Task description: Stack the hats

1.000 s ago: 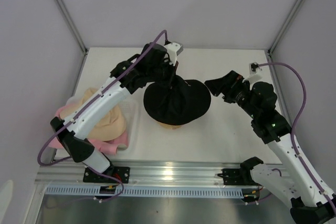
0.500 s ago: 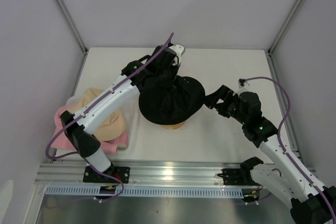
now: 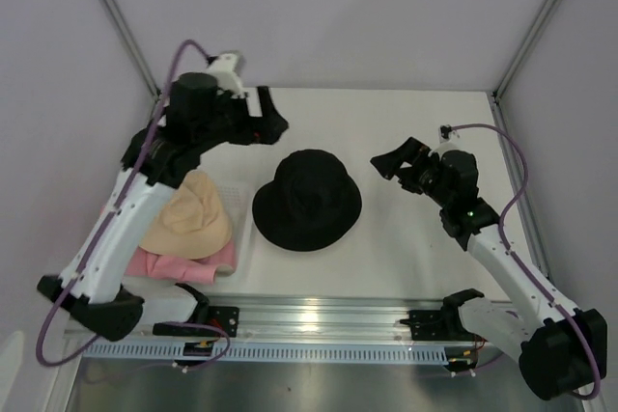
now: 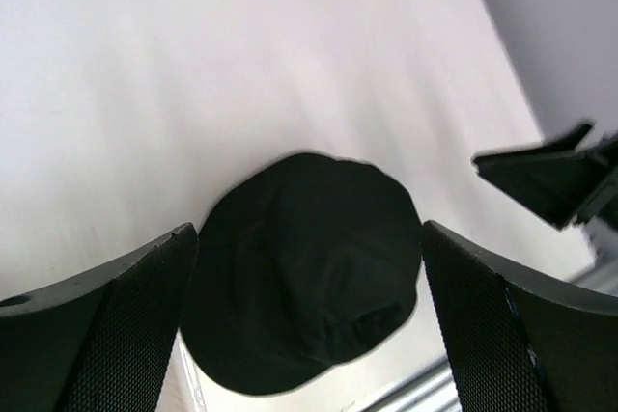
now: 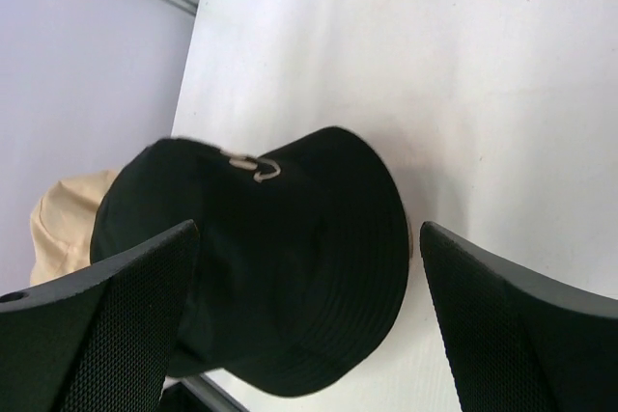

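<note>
Left wrist view: the left gripper (image 4: 307, 229) has its jaws spread wide with nothing between them. The black hat (image 4: 304, 296) sits below in the gap, well clear of both fingers. Right wrist view, same story: the right gripper (image 5: 307, 227) is wide open and empty, looking down on the black hat (image 5: 270, 277), with a small metal ring (image 5: 256, 169) showing on the hat's side.

From above, the left gripper (image 3: 266, 121) is raised over the far left of the table (image 3: 415, 113), well apart from the black hat (image 3: 307, 202). That hat sits crown up, brim spread, mid-table between the two arms. The right gripper (image 3: 391, 159) is near its right side, not touching. Off to the left, the beige hat (image 3: 188, 219) lies on top of a pink hat (image 3: 183, 262), just beside the black one.
</note>
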Robot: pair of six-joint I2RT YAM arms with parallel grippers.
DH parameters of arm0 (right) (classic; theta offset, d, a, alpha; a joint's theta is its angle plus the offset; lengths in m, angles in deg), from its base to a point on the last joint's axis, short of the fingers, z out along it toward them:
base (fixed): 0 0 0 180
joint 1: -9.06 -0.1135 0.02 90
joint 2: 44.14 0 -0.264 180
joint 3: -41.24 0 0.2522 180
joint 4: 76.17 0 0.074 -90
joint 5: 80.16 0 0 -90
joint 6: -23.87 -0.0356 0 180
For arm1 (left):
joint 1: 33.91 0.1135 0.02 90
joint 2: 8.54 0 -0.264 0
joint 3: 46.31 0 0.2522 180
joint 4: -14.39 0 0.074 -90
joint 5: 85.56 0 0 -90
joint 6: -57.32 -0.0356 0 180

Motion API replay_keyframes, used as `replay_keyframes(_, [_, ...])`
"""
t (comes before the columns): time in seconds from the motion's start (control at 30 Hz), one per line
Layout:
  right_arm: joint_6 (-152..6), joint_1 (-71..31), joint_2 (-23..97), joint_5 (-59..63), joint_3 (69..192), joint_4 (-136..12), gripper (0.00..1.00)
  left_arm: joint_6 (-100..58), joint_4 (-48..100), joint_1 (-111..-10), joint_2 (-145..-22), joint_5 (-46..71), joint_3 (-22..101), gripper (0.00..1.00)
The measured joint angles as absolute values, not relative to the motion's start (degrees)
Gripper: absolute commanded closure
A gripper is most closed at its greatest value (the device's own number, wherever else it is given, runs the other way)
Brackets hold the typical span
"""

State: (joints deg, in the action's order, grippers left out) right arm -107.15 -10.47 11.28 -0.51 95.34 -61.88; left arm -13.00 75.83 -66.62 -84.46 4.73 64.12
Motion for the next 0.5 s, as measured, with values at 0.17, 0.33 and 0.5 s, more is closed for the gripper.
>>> replay_keyframes(0.17, [-107.6,-6.6,15.6,-6.3,96.3,-65.0,0.01,-7.7,70.1,-54.7,-71.7,9.7,49.5,0.08])
replay_keyframes(0.33, [-107.5,-8.7,17.2,-8.9,96.1,-65.7,0.01,-3.0,66.5,-54.5,-66.8,14.2,34.7,0.21])
replay_keyframes(0.5, [-108.5,-10.8,18.9,-10.1,95.1,-68.1,0.00,-1.1,62.7,-54.5,-67.0,18.6,24.9,0.25])
